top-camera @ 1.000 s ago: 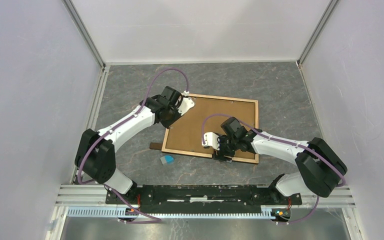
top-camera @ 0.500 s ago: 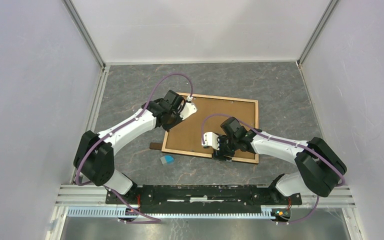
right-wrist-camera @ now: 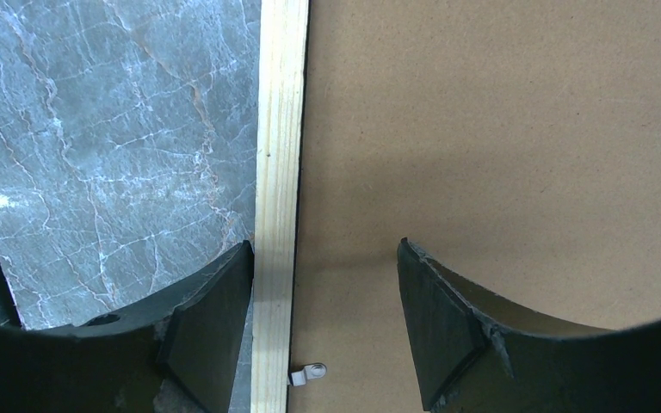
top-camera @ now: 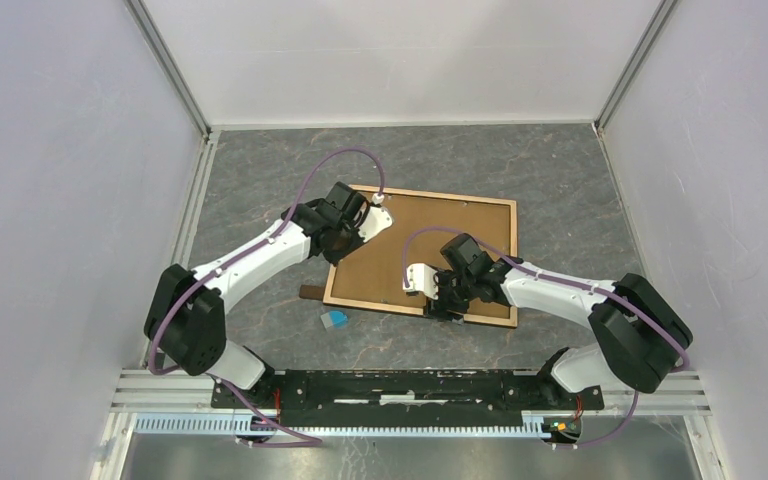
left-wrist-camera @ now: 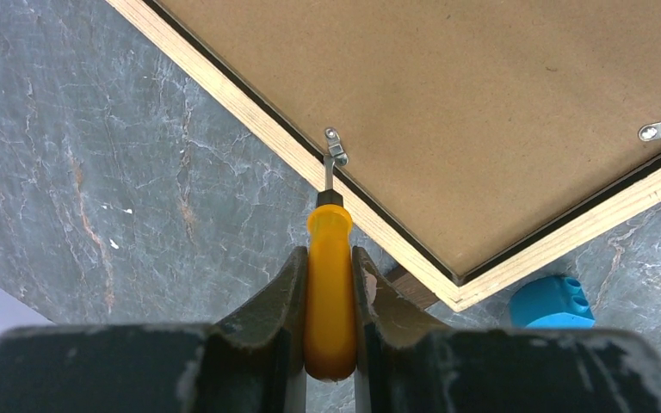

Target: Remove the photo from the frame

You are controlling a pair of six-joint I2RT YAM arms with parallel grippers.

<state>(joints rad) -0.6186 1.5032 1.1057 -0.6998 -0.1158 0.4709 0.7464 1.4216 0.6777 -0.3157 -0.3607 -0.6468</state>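
Frame (top-camera: 460, 225) face-down; left gripper (left-wrist-camera: 330, 267) pinches orange screwdriver (left-wrist-camera: 328, 228), tip at retaining clip (left-wrist-camera: 335, 151) to pry; right gripper (right-wrist-camera: 324, 249) spread, likely steadying it.

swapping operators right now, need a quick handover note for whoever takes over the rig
Left claw: shut on the orange screwdriver, tip at a metal clip on the left edge of the frame.
Right claw: open and empty at the near edge, one finger outside the wood rim, one over the backing board.
The frame lies face down, board seated in it; the photo is not visible.
Done: nothing out yet.
Left: turn the clips aside, lift the board, take out the photo.
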